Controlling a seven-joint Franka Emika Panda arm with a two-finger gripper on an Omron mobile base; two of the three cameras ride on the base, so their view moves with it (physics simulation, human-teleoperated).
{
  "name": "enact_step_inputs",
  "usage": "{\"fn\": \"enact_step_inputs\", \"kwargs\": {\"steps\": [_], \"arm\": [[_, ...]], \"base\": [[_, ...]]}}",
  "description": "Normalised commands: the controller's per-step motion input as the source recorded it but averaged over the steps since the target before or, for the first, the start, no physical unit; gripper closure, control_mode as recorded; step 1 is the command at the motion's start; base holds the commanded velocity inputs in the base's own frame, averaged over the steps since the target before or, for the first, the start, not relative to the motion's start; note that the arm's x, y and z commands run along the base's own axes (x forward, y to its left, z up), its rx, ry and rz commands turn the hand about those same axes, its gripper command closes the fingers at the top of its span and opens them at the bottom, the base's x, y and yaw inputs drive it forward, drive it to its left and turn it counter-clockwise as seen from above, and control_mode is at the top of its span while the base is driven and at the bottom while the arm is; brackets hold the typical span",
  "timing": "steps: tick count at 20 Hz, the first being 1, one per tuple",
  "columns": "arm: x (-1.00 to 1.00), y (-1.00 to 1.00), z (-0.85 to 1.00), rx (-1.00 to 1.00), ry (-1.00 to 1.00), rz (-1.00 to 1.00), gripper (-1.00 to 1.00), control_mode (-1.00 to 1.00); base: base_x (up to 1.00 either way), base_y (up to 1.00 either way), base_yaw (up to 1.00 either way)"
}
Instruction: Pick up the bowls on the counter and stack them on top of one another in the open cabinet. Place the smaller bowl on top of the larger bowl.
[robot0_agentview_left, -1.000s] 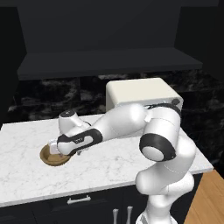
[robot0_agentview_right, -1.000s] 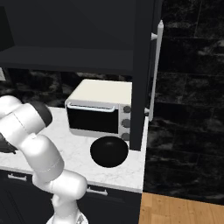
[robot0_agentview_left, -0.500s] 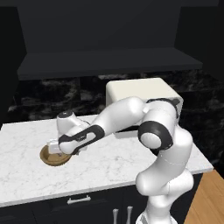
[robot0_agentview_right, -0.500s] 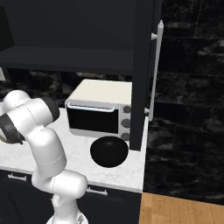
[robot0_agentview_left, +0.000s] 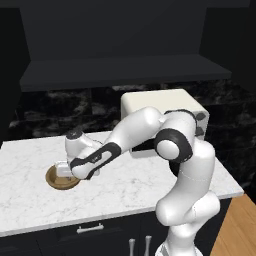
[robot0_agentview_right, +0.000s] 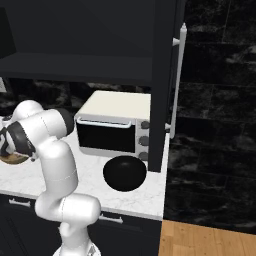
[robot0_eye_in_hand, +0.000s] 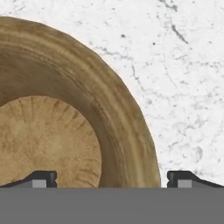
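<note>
Hovering low over the wooden bowl (robot0_eye_in_hand: 65, 113), the claw (robot0_eye_in_hand: 111, 177) stands released, its two dark fingertips (robot0_eye_in_hand: 43, 178) spread wide: one over the bowl's pale inside, the other over bare marble just outside the rim. That small tan bowl (robot0_agentview_left: 62, 178) sits on the white marble table (robot0_agentview_left: 125, 195) toward its left end. Well apart, at the table's right end, the glossy black bowl (robot0_agentview_right: 125, 173) rests in front of the cream toaster oven (robot0_agentview_right: 115, 127). Above and behind, the dark open cabinet (robot0_agentview_left: 125, 67) spans the wall.
</note>
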Motion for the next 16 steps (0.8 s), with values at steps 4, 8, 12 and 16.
{"fn": "enact_step_inputs", "kwargs": {"steps": [4,8,12,16], "arm": [[0.0,0.0,0.0,0.0,0.0,0.0,-1.0,-1.0],[0.0,0.0,0.0,0.0,0.0,0.0,1.0,-1.0],[0.0,0.0,0.0,0.0,0.0,0.0,1.0,-1.0],[0.0,0.0,0.0,0.0,0.0,0.0,1.0,-1.0]], "base": [[0.0,0.0,0.0],[0.0,0.0,0.0],[0.0,0.0,0.0],[0.0,0.0,0.0]]}}
